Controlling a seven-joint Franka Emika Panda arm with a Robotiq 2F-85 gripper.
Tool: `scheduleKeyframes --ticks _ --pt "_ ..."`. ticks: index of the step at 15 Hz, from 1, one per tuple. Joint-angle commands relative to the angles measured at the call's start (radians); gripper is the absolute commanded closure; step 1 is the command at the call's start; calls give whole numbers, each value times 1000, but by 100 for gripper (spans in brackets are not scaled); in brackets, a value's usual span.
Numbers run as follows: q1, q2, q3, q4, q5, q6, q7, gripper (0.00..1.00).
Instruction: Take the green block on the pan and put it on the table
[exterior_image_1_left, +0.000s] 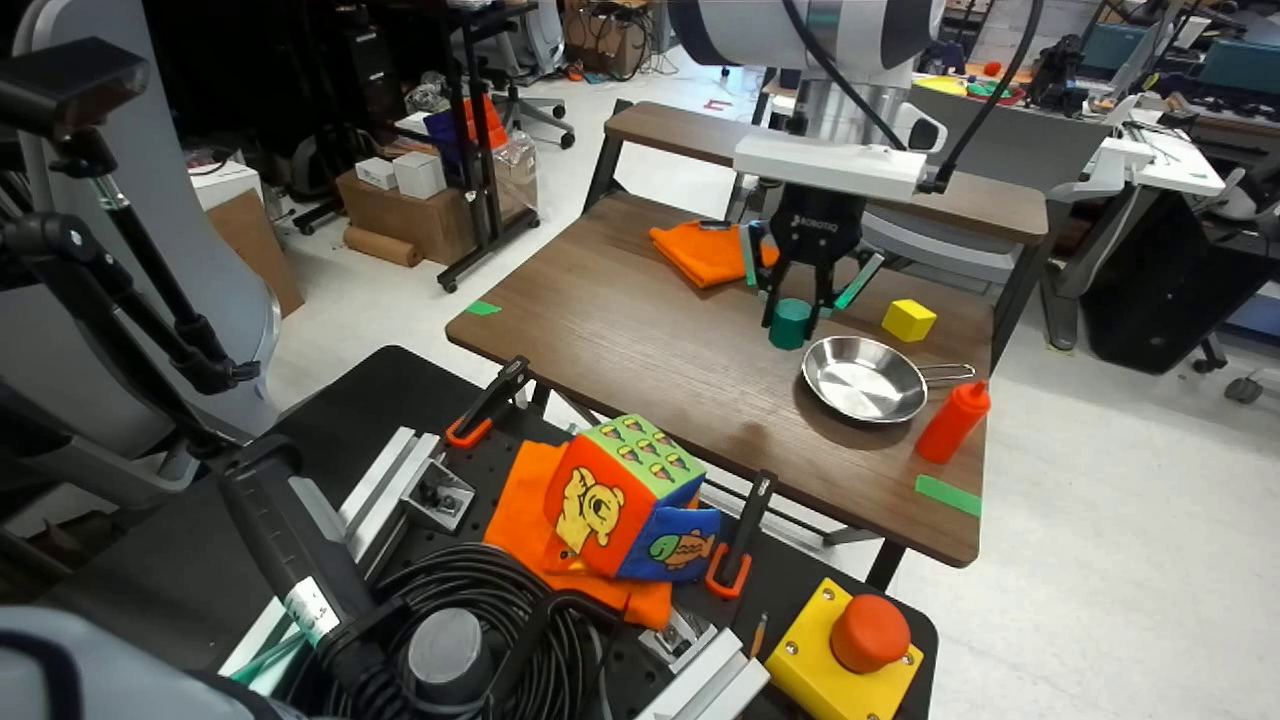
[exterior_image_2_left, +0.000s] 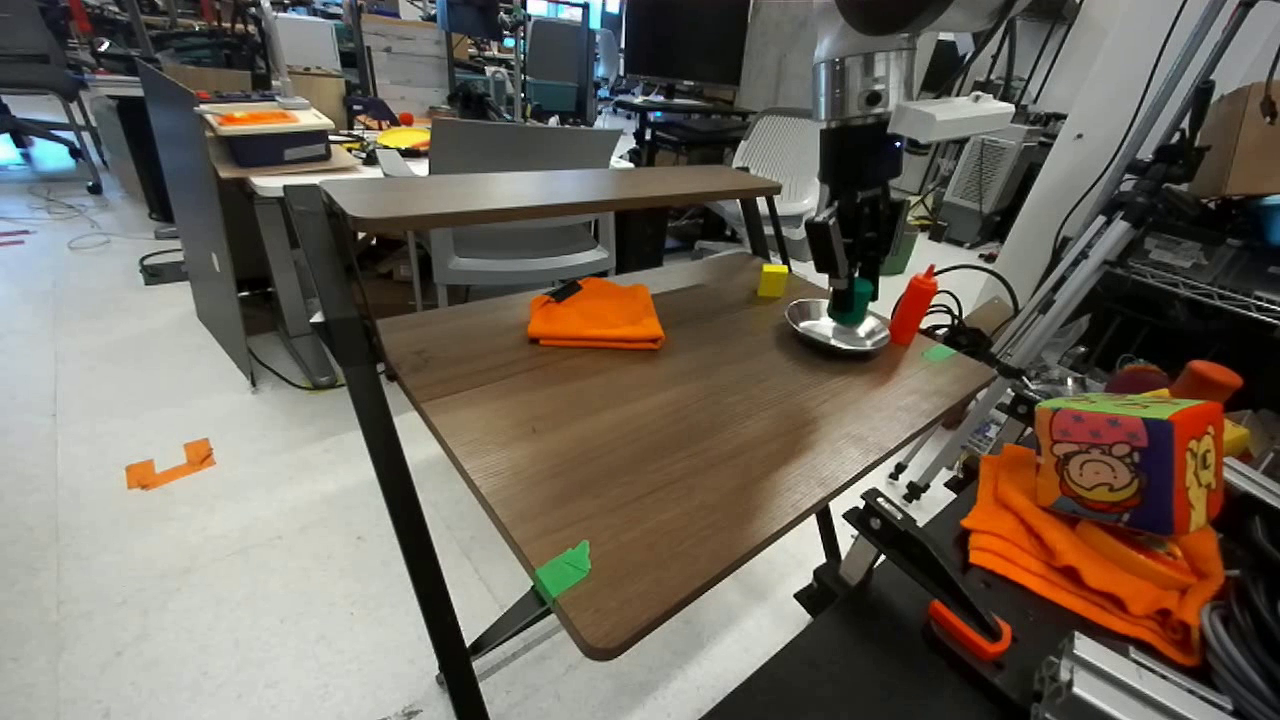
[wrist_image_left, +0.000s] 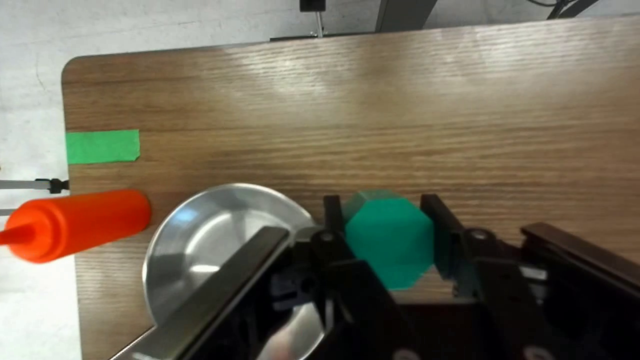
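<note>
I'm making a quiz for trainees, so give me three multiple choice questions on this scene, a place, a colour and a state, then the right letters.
1. Where is the yellow block? A) in the pan B) on the table C) on the orange cloth
2. What colour is the bottle? A) red B) blue C) white
3. The tool is: A) open B) shut on the yellow block C) shut on the green block

1 B: both exterior views show it resting there.
2 A: it looks red in all three views.
3 C: in the wrist view, its fingers clasp the green block from opposite sides.
</note>
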Motion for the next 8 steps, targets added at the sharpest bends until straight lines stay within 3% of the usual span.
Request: scheduleKeyframes --ticks 1,8 --pt "2 -61 16 -133 -9 76 -24 83" --pt "-10 2 -21 -164 -28 163 -4 83"
